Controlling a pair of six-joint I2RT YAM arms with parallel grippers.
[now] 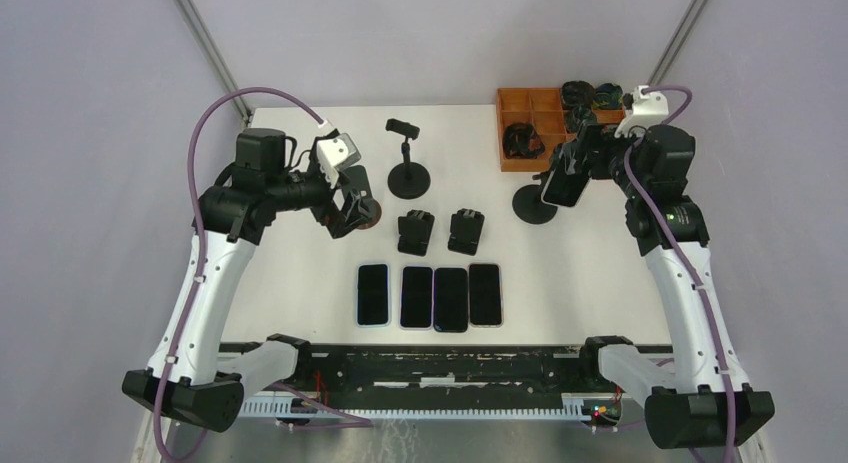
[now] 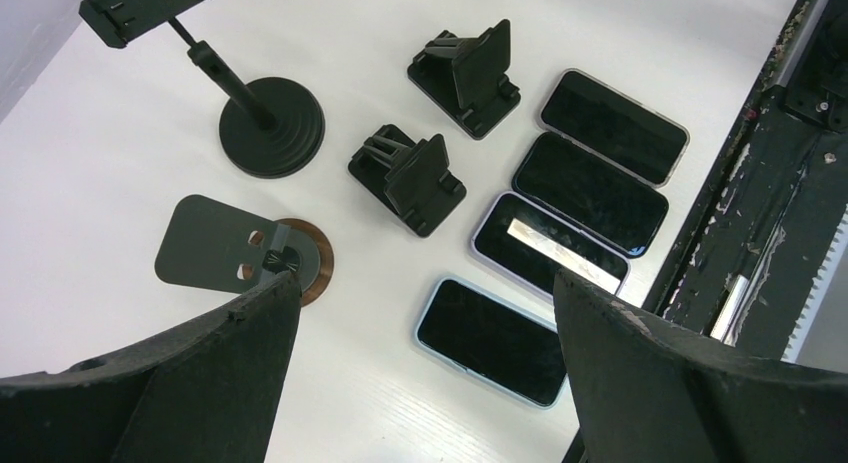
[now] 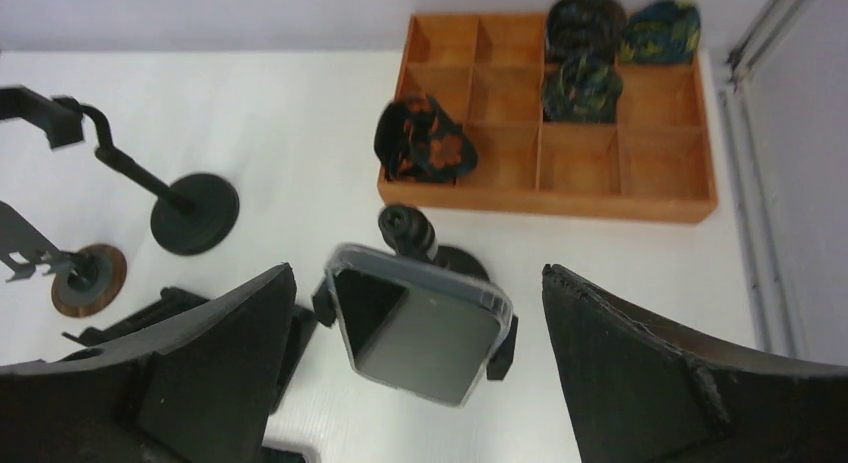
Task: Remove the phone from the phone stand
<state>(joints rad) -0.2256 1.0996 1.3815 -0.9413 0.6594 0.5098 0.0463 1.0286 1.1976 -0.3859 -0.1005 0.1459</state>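
White worktop (image 3: 270,93), grey walls behind. Phone (image 3: 425,333) clamped, tilted, in stand (image 3: 408,228) at right. Right pincer (image 3: 415,283) wide open around it, nothing gripped. Seemingly the approach step. Next: close on phone's edges, pull clear of clamp. Left pincer (image 2: 425,283) open, empty.

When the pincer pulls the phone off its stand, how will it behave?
The phone looks rigid, its glossy case likely slippery. The stand, a high clamp on a small round base, may tip or slide when pulled.

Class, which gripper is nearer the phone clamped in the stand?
Right. The right gripper flanks the phone, open; the left gripper hovers across the table above the wood-based stand.
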